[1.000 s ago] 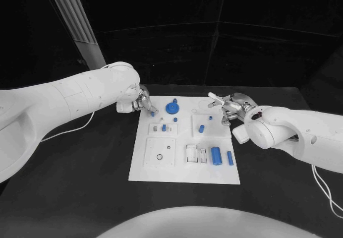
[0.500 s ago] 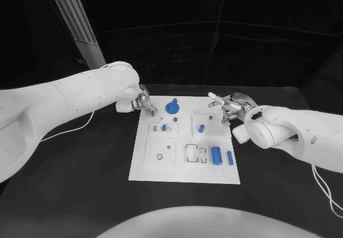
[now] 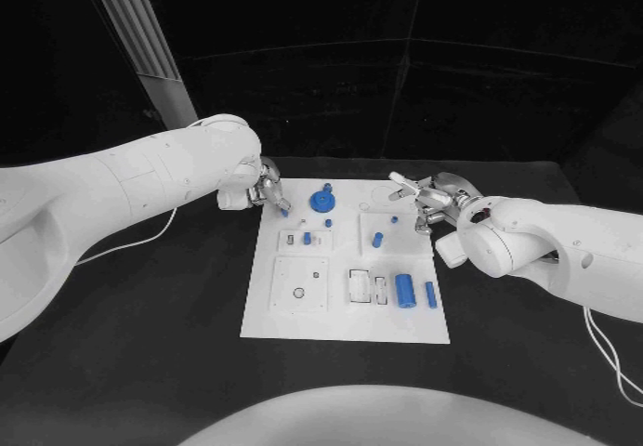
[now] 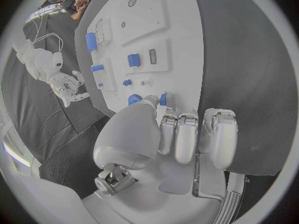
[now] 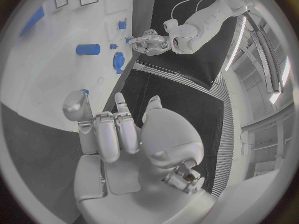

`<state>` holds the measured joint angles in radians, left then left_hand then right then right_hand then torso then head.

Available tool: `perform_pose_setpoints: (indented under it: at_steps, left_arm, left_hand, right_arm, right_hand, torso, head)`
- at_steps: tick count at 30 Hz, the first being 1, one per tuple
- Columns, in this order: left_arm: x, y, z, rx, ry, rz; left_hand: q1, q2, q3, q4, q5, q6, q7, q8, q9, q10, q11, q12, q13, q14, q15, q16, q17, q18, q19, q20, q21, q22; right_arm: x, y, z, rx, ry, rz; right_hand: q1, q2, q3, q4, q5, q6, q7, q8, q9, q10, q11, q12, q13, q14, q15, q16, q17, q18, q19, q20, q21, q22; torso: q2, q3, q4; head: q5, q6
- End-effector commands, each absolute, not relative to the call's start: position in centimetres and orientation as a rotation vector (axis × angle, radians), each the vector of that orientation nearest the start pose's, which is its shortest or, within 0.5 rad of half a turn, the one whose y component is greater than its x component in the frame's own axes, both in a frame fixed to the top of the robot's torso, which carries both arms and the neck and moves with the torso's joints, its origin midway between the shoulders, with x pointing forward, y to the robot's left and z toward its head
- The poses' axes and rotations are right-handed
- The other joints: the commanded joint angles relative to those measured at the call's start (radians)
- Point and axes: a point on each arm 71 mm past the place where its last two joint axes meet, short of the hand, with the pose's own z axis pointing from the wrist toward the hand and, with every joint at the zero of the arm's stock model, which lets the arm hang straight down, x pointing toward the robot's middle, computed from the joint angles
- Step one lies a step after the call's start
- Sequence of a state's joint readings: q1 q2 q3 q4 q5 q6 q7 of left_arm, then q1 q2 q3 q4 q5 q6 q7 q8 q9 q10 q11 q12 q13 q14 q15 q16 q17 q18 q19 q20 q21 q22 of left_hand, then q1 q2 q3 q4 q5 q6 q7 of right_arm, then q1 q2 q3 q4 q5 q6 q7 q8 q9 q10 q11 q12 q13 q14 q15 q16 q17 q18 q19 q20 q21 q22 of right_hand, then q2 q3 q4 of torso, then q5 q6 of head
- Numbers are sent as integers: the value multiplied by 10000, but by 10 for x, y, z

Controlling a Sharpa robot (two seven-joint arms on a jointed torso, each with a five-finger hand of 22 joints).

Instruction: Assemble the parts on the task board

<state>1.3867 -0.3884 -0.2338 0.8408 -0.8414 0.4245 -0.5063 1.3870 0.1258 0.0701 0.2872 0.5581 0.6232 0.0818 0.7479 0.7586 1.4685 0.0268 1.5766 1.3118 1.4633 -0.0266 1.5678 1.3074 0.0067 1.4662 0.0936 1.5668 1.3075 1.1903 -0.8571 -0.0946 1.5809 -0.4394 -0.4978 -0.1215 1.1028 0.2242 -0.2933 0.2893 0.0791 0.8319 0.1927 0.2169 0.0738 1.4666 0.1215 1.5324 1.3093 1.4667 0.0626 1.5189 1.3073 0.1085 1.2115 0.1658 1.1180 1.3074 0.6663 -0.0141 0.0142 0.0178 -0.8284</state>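
Head view: left hand [image 3: 263,194] at task board [image 3: 345,321] edge.

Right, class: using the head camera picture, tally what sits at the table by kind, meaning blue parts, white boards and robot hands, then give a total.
Blue parts: 8 that can be made out
Task board: 1
Robot hands: 2, the left robot hand and the right robot hand
Total: 11

The flat white rectangular task board [image 3: 269,321] lies mid-frame on the black table [image 3: 134,372], small blue parts [image 3: 403,288] on it, a hand at each upper corner.
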Motion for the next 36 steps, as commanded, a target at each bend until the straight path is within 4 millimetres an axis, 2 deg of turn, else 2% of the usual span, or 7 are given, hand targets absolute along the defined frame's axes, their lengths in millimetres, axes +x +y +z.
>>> perform_pose_setpoints:
  at_steps: [1,4,9,18,24,36]
  left_arm:
    - [582,183,-214,-2320,25098,-2458]
    - [582,182,-213,-2330,25023,-2566]
    - [582,183,-213,-2353,24917,-2716]
    - [582,188,-209,-2482,24213,-3606]
    - [577,193,-200,-2499,23826,-4491]
    - [552,202,-200,-2996,25134,-5040]
  left_hand:
    - [445,-86,740,15,32,-64,43,113,72,1023,-22,-58,2590,1075,-59,30,2634,-67,1046,-72,40,2633]
    - [616,-454,1835,4,-101,-68,126,184,128,1023,27,-58,2590,1075,-25,30,2634,-67,1046,-56,40,2633]
    - [352,-765,2490,19,-187,-58,137,260,186,1023,67,-58,2590,1075,13,30,2634,-67,1046,-19,40,2633]
    - [-39,-912,2754,46,-250,-27,132,324,228,1023,66,-58,2590,1075,26,30,2634,-67,1046,1,40,2633]
    - [-433,-998,2728,60,-284,34,106,366,242,1023,48,-58,2590,1075,25,30,2634,-67,1046,6,40,2633]
    - [-741,-1076,2561,42,-276,119,57,394,239,1023,8,-58,2590,1075,12,30,2634,-67,1046,-2,40,2633]
  right_arm:
    - [469,-211,-219,9728,18101,9553]
    - [469,-211,-219,9732,18100,9545]
    - [469,-211,-219,9741,18114,9525]
    - [469,-213,-220,9772,18120,9471]
    - [469,-214,-220,9781,18123,9447]
    - [469,-214,-220,9784,18095,9437]
  right_hand:
    - [-3,96,-42,2,48,-72,-17,46,-9,529,-54,26,2125,416,-71,45,1877,54,63,-13,3,945]
    - [-3,96,-42,2,48,-72,-17,46,-9,529,-54,26,2125,416,-71,45,1877,54,63,-13,3,945]
    - [5,108,-37,2,49,-74,-17,47,-10,526,-53,24,2121,413,-71,43,1873,55,63,-13,0,946]
    - [19,128,-31,1,50,-76,-16,50,-10,519,-53,19,2114,411,-71,42,1870,56,60,-13,-8,945]
    - [19,128,-31,1,50,-76,-16,50,-10,519,-53,19,2114,411,-71,42,1870,56,60,-13,-8,945]
    - [19,128,-31,1,50,-76,-16,50,-10,519,-53,19,2114,411,-71,42,1870,56,60,-13,-8,945]
  torso:
    - [-2,-1,5]
    - [-5,0,1]
    - [-3,1,3]
    - [-10,-1,18]
    - [-11,-1,19]
    - [-12,5,8]
  head:
    - [-6,10]
    - [3,12]
    - [-3,9]
    - [-53,-14]
    - [-38,-21]
    - [26,-35]
